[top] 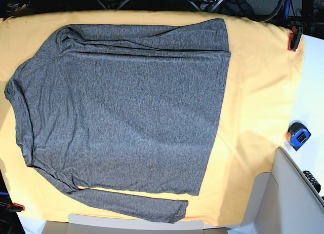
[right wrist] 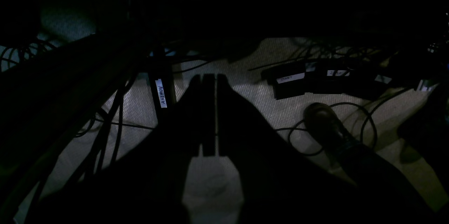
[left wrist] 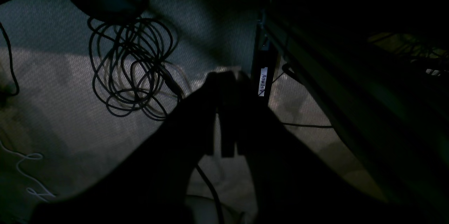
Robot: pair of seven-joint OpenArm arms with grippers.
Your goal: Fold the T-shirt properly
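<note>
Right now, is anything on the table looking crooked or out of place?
The T-shirt lies mostly flat on the yellow-orange table cloth, but ridges of fabric bunch along its top edge, and the sleeve at the bottom sticks out along the shirt's lower side.

Base view straight down over table cloth point(top: 258, 92), wrist views facing dim floor point(left wrist: 70, 118)

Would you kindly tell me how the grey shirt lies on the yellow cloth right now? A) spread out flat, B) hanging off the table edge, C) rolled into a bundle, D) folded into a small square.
A: the T-shirt lies spread flat across the yellow table cloth, sleeves tucked alongside its body.
</note>
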